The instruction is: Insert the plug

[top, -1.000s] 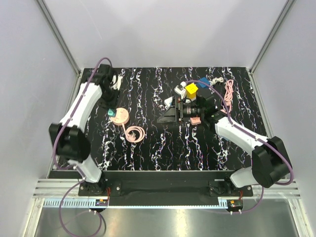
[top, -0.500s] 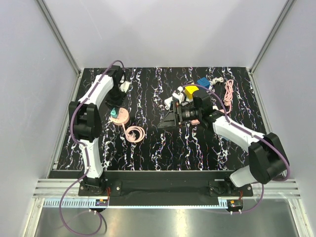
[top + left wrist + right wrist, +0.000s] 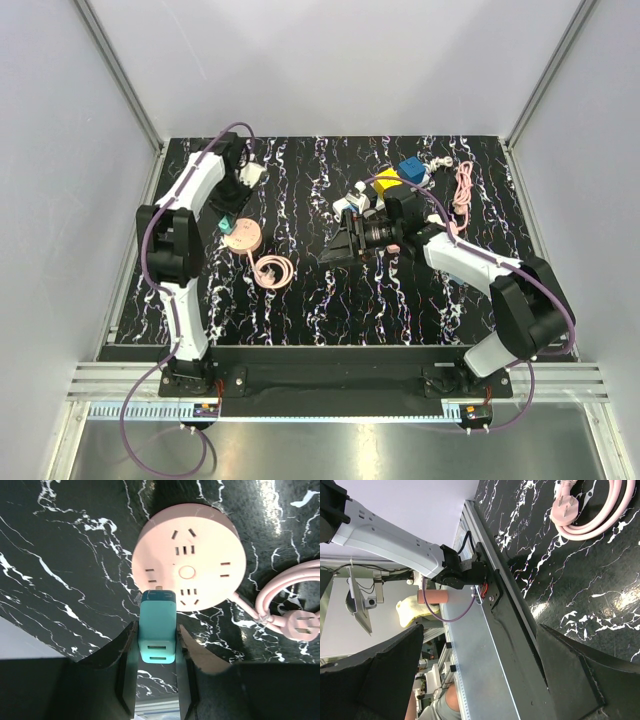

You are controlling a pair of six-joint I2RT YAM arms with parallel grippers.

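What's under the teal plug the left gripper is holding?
The teal plug, clamped in the left gripper, hangs over the near rim of the pink socket hub and black tabletop. Its body covers that rim section.

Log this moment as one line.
left jaws: shut on teal charger | charger: at edge of pink socket, not plugged in | right jaws: open, empty

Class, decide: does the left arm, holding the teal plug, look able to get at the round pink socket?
Probably yes. The left gripper is shut on the teal plug, its prong end close by the round pink socket; nothing lies between them, and the pink cable coils off to one side.
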